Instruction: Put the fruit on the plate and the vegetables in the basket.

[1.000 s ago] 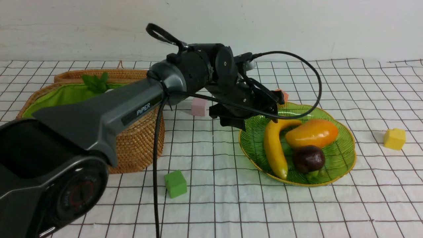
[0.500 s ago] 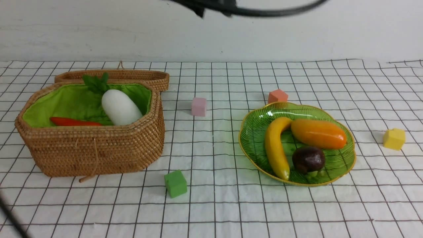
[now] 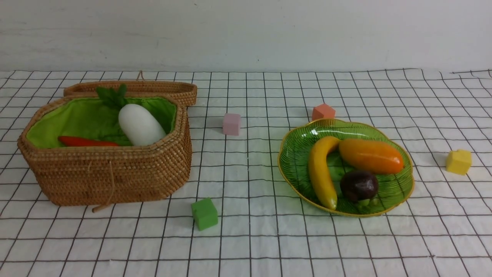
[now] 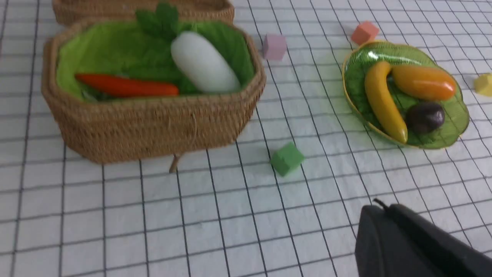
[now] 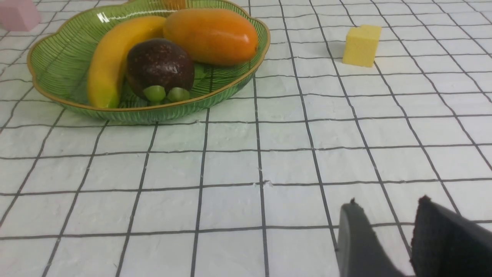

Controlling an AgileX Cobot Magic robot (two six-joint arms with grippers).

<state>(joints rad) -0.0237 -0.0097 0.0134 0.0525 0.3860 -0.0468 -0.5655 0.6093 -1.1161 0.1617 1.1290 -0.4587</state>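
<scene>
**Fruit on plate, vegetables in basket**

On the desk (image 3: 253, 246), the open basket (image 3: 107, 177) at left holds the radish (image 3: 140, 125) and carrot (image 3: 86, 142). The plate (image 3: 296, 154) at right carries banana (image 3: 321, 173), mango (image 3: 371, 156) and mangosteen (image 3: 358, 186). The right hand (image 5: 388, 238), near the plate, is slightly parted and empty. The left hand (image 4: 407, 242) is shut and empty.

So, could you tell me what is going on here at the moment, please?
Nothing is being handled right now. The banana, mango and mangosteen lie on the plate. The carrot and radish lie in the open basket. Both arms are out of the front view.
</scene>
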